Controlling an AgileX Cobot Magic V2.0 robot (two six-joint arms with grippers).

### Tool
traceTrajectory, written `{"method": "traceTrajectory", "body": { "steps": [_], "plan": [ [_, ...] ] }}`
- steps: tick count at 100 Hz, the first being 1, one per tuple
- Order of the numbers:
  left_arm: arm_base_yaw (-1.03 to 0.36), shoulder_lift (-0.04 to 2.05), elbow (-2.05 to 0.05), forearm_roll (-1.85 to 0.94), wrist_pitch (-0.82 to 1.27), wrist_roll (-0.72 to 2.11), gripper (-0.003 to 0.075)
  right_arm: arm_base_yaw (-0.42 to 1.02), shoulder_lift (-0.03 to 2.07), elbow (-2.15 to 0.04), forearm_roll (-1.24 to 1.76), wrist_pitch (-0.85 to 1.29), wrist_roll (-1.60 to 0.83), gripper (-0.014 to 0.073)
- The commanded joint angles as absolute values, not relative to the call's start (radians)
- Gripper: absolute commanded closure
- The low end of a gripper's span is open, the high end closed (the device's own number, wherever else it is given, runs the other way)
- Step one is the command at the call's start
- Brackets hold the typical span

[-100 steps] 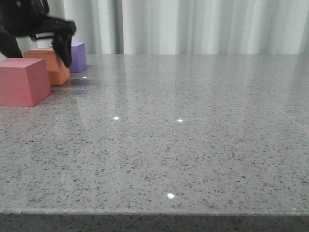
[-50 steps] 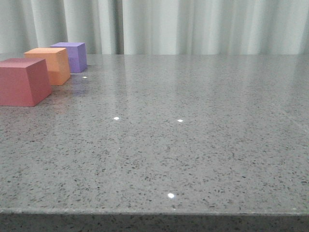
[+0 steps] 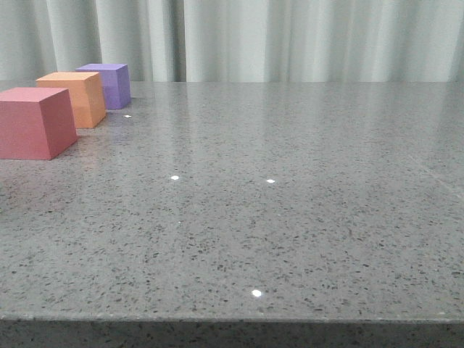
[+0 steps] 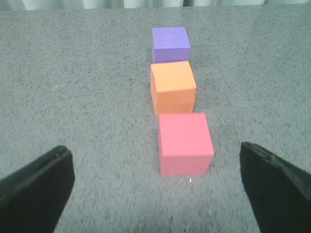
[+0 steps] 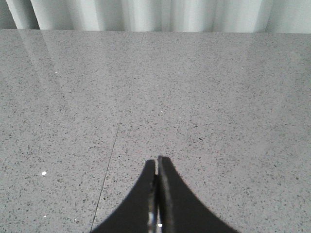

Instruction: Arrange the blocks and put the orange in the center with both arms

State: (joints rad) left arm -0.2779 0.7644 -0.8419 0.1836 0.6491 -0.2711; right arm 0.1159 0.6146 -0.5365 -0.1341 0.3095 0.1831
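Grey speckled worktop (image 3: 290, 217) carries our blocks near its far left corner: pink cube (image 3: 32, 122), orange cube (image 3: 75, 98), purple cube (image 3: 110, 83), their row running nearer-to-farther. Left gripper (image 4: 155, 187) gapes empty; right gripper (image 5: 156, 194) is closed.

A grey speckled stone-look table (image 3: 290, 217) with a glossy top fills the front view, its near edge running across the bottom and small bright light spots reflecting off its surface. Three plain matte cubes stand directly on it at the far left, in a row running from near to far. The pink-red cube (image 3: 35, 122) stands nearest, the orange cube (image 3: 75, 98) sits behind it in the middle, and the purple cube (image 3: 110, 84) is farthest. In the left wrist view the orange and purple cubes appear to touch or nearly touch, as do the pink-red cube and the orange one.
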Motion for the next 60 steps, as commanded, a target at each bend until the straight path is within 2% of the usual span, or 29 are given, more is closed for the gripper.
{"method": "traceTrajectory", "body": {
  "steps": [1,23,45,52,60],
  "plan": [
    [-0.277,0.674,-0.796,0.192,0.553,-0.274,0.008,0.11,0.613,-0.559,-0.144,0.236,0.174,0.066],
    [-0.277,0.443,-0.632,0.192,0.539,-0.274,0.008,0.11,0.613,-0.559,-0.144,0.236,0.174,0.066],
    [-0.277,0.298,-0.559,0.192,0.539,-0.274,0.0088,0.11,0.613,-0.559,-0.144,0.236,0.174,0.066],
    [-0.277,0.279,-0.557,0.195,0.543,-0.274,0.0141,0.11,0.613,-0.559,-0.144,0.236,0.174,0.066],
    [-0.277,0.274,-0.557,0.195,0.543,-0.274,0.0272,0.11,0.613,-0.559,-0.144,0.236,0.174,0.066]
  ]
}}
